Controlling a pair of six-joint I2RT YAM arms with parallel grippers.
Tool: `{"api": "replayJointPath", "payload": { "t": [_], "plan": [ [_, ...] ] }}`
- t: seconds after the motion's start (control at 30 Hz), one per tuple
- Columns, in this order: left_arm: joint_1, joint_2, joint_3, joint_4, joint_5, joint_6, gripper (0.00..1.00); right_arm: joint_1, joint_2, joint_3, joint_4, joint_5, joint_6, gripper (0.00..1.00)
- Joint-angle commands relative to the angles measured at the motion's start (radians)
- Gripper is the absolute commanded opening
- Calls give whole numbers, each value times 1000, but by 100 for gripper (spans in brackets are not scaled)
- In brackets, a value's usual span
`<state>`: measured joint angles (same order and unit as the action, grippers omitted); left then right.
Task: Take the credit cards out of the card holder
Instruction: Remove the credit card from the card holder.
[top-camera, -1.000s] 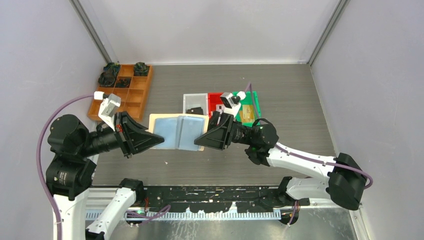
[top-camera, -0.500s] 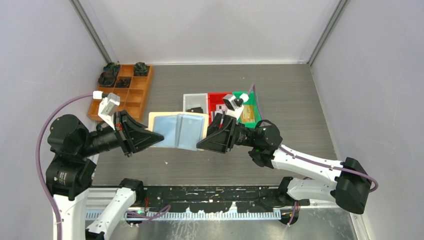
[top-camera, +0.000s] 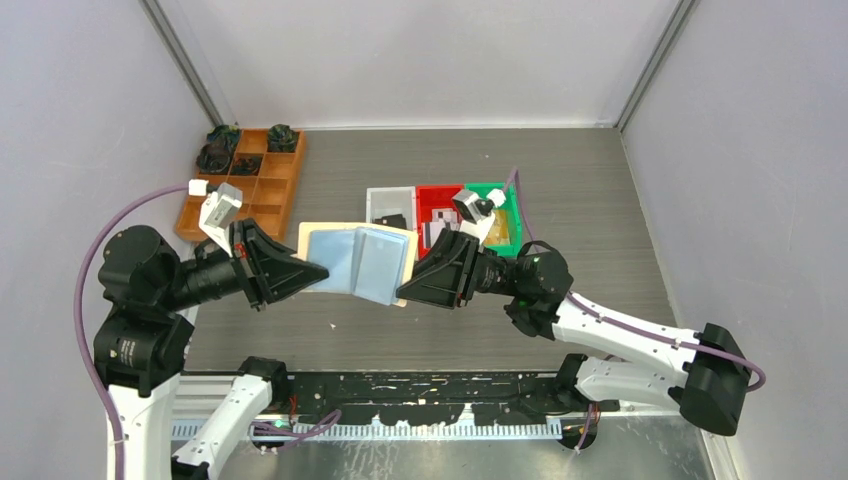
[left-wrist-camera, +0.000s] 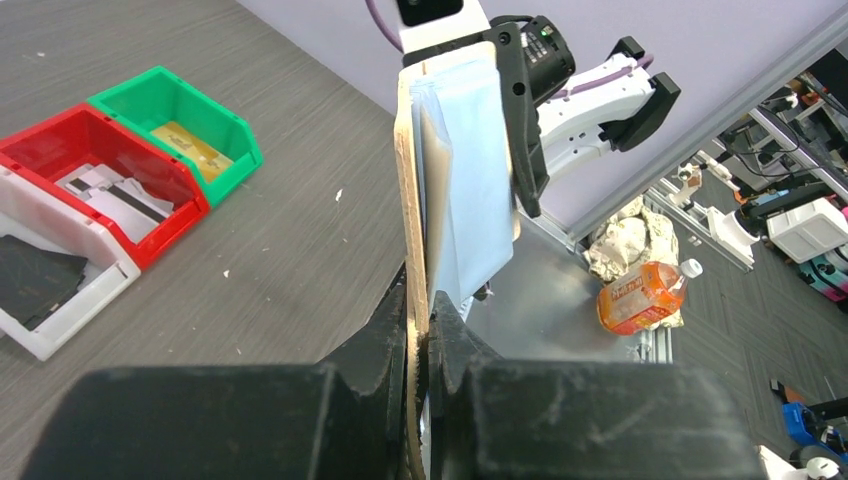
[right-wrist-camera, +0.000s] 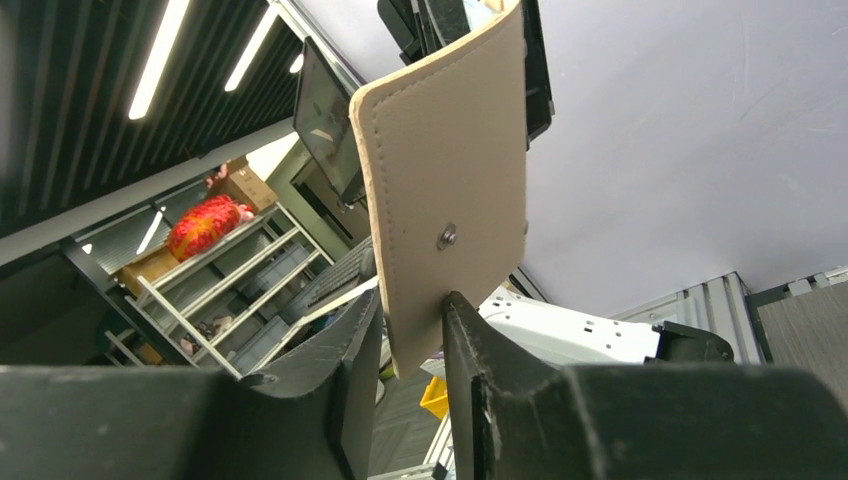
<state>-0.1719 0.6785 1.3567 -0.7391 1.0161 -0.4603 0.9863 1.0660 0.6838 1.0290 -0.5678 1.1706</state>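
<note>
The card holder (top-camera: 355, 260), tan outside with blue-grey pockets inside, hangs open above the table between both grippers. My left gripper (top-camera: 318, 272) is shut on its left edge; the left wrist view shows the holder (left-wrist-camera: 455, 170) edge-on, pinched in my gripper (left-wrist-camera: 422, 335). My right gripper (top-camera: 405, 290) is parted around its right corner. In the right wrist view the tan outside (right-wrist-camera: 450, 180) sits between my narrowly parted fingers (right-wrist-camera: 412, 345). A black card (top-camera: 388, 220), a white-pink card (top-camera: 432, 232) and a gold card (top-camera: 497, 230) lie in bins. I cannot tell whether any card is in the pockets.
A white bin (top-camera: 385, 195), a red bin (top-camera: 440, 193) and a green bin (top-camera: 512, 205) stand side by side just behind the holder. An orange-brown compartment tray (top-camera: 262, 195) with dark items stands at the back left. Walls close in the left, back and right.
My right gripper has shifted right and tilted, and the holder's right half has lifted and folded partly inward. The left gripper has barely moved.
</note>
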Motion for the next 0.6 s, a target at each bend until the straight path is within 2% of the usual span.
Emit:
{"api": "replayJointPath", "payload": {
  "t": [0.0,0.3,0.57],
  "plan": [
    [3,12,11,12,-16,22,0,5,-47,32,-58,-11,-55,33],
    [3,-5,1,-20,-14,42,0,5,-76,61,-130,7,-80,25],
    [3,0,6,-31,-8,47,0,5,-71,69,-125,13,-75,20]
  ]
}}
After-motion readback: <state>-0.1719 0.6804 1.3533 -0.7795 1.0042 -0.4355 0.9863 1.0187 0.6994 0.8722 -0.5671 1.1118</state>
